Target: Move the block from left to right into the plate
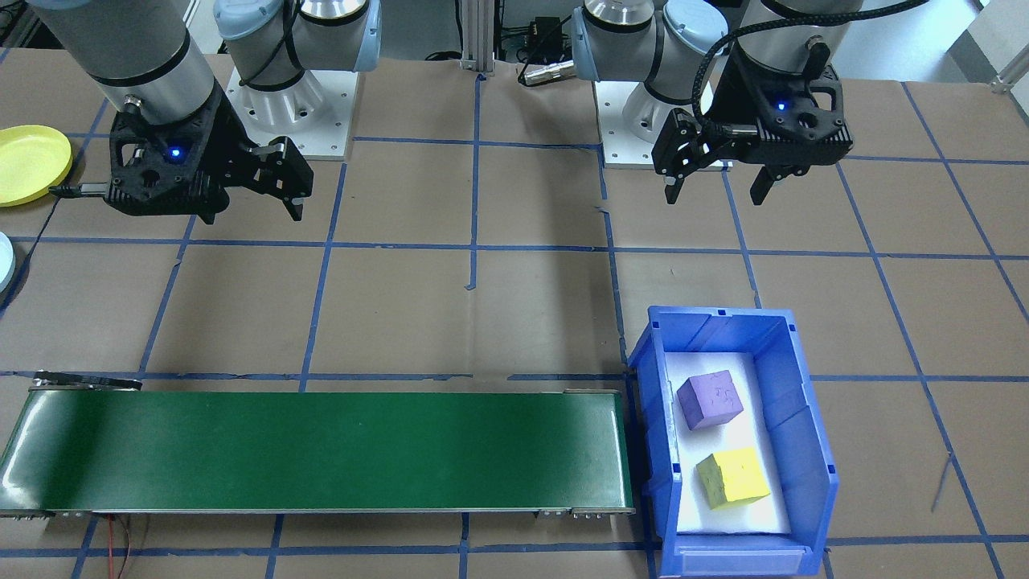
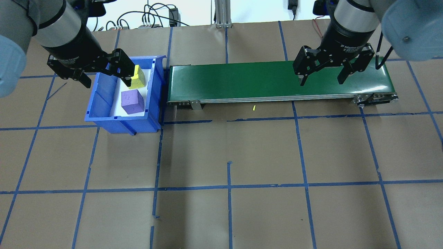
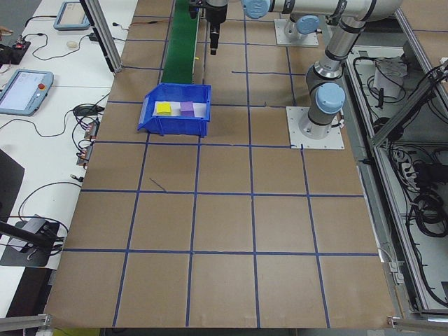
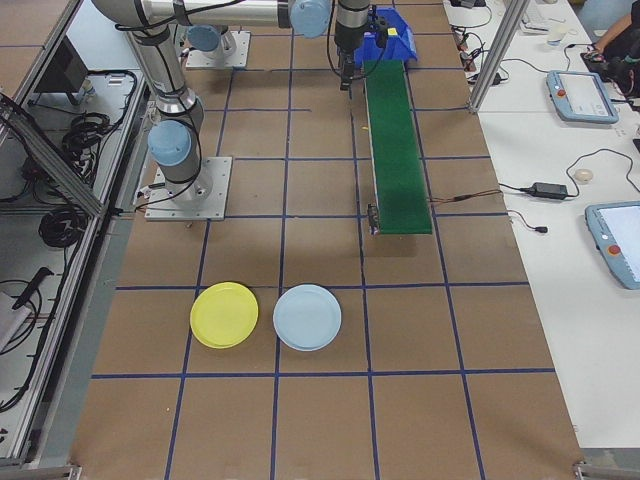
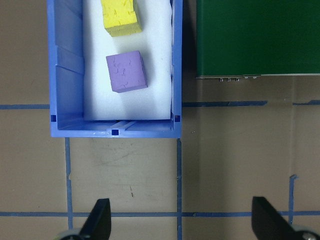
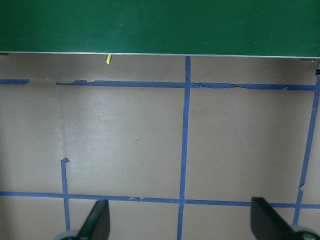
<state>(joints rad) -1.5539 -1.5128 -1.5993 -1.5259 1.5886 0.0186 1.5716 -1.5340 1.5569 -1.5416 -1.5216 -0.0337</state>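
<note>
Two foam cubes inside a blue bin [image 1: 796, 418] at lower right of the front-facing view, resting on its white liner. Purple block [image 1: 709, 400] nearer the bin's far end, flat on one face, turned slightly askew, faint puzzle-like seams on top. Yellow block [image 1: 732, 478] just beside it toward the bin's near end, also flat, rotated a little, same seamed texture; a small gap between the two. In the overhead view, both at upper left, the yellow one partly hidden. Yellow plate [image 4: 224, 314] and pale blue plate [image 4: 307, 317] lower left of centre in the right-side view, flat on the table, side by side, rims nearly touching.
</note>
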